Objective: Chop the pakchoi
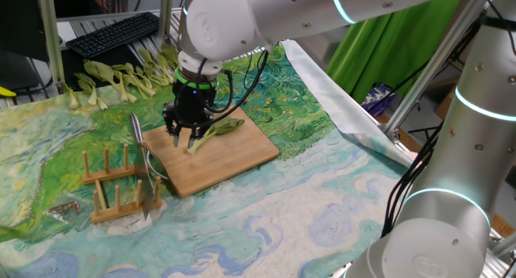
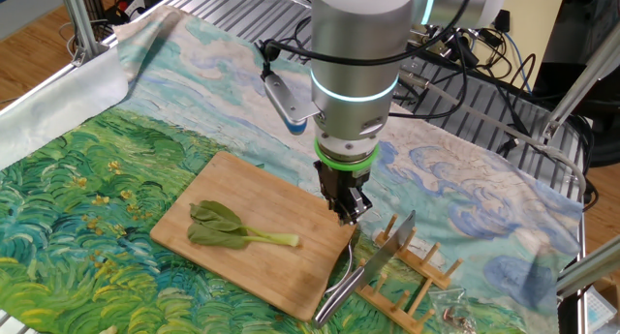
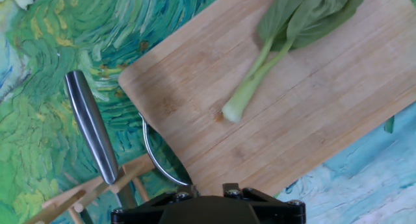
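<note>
The pakchoi (image 2: 235, 229) lay whole on the cutting board (image 2: 281, 266), centre-left of the other fixed view. The end effector (image 2: 350, 210) pointed down at the board's right edge above the knife (image 2: 380, 259); its opening could not be determined, and nothing was visibly held.

Small green leafy pakchoi (image 2: 237, 230) lies mid rectangular bamboo cutting board (image 2: 232, 194); steel-handled knife (image 2: 387, 252) in slotted wooden rack (image 2: 412, 281) off board's corner.

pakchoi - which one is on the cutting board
The single pakchoi lying whole on the cutting board; the other pakchoi lie in a row on the cloth behind.
</note>
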